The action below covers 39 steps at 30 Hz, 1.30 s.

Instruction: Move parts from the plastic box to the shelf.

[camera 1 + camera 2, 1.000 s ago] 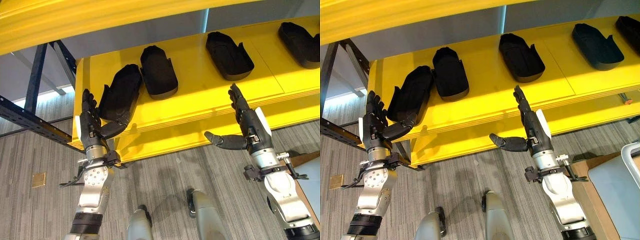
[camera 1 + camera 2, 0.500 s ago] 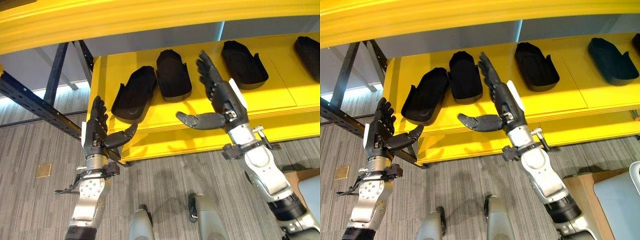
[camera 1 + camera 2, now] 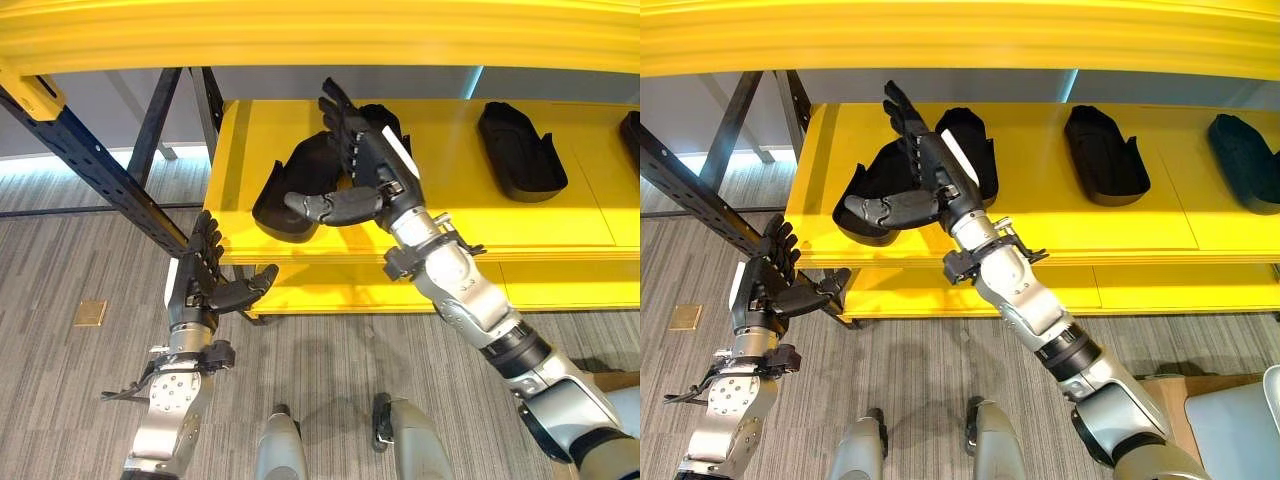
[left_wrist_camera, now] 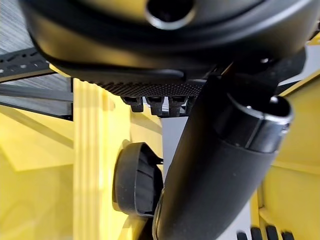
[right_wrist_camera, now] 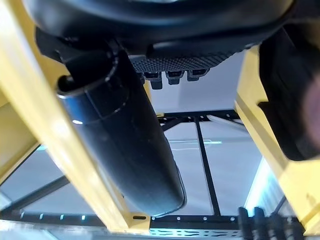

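Several black moulded parts lie in a row on the yellow shelf. The leftmost part sits angled just behind the shelf's front edge, and beside it lies a second part. A third part and a fourth part lie further right. My right hand is raised in front of the two left parts, open, fingers straight and thumb spread, holding nothing. My left hand hangs open below the shelf's left front corner, apart from the parts. The right wrist view shows a black part beside the thumb.
A dark blue slotted rack beam slants down at the left. An upper yellow shelf board overhangs the parts. A lower yellow shelf edge runs beneath. A pale box corner on a brown surface shows at the lower right.
My right hand has swung up and left, from below the shelf's front edge to in front of the two left parts. My left hand has moved away from the leftmost part. The camera has shifted.
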Available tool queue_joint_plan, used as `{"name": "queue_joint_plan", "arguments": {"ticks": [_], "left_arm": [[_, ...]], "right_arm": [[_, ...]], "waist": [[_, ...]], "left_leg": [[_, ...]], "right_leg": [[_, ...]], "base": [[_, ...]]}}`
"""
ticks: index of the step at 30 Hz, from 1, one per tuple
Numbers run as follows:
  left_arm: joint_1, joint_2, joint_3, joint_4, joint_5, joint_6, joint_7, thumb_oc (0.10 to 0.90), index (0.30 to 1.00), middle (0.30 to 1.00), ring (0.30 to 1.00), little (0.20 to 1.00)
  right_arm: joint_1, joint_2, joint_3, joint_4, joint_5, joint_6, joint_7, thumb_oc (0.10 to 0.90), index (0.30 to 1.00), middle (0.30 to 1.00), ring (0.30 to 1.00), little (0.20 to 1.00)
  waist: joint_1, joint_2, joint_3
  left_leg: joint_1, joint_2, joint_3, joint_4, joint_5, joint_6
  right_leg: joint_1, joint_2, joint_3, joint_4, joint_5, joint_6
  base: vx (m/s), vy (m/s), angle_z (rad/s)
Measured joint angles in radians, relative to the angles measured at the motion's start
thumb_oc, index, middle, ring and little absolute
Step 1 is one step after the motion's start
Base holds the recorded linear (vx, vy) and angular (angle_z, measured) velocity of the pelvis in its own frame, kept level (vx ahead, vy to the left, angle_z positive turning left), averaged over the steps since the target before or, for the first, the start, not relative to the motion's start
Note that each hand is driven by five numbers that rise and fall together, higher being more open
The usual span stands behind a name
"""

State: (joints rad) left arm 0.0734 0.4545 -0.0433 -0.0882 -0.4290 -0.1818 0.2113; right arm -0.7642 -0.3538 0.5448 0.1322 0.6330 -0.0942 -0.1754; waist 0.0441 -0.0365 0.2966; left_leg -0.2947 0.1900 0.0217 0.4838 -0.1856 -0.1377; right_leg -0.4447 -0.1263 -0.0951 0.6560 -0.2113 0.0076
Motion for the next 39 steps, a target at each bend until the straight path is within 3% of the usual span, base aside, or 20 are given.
{"name": "queue_joint_plan", "arguments": {"ticks": [14, 39], "left_arm": [[0.028, 0.000, -0.015, -0.001, -0.038, 0.003, 0.021, 0.900, 1.000, 1.000, 1.000, 1.000], [0.031, 0.000, -0.053, -0.001, -0.038, 0.004, 0.063, 0.900, 1.000, 1.000, 1.000, 1.000]], "right_arm": [[0.001, 0.076, -0.001, 0.134, 0.057, 0.006, -0.070, 0.900, 1.000, 1.000, 1.000, 1.000], [0.090, 0.071, -0.010, 0.142, 0.030, 0.005, -0.102, 0.900, 1.000, 1.000, 1.000, 1.000]], "waist": [[0.019, -0.005, 0.002], [0.009, 0.005, 0.026]], "left_leg": [[-0.012, -0.001, -0.012, 0.002, -0.001, 0.002], [-0.025, -0.002, -0.020, 0.015, -0.008, 0.013]], "right_leg": [[0.001, -0.004, -0.013, -0.007, 0.001, 0.002], [-0.002, -0.006, -0.020, -0.005, -0.001, 0.005]], "base": [[0.00, 0.002, 0.01], [0.00, 0.001, 0.01]]}}
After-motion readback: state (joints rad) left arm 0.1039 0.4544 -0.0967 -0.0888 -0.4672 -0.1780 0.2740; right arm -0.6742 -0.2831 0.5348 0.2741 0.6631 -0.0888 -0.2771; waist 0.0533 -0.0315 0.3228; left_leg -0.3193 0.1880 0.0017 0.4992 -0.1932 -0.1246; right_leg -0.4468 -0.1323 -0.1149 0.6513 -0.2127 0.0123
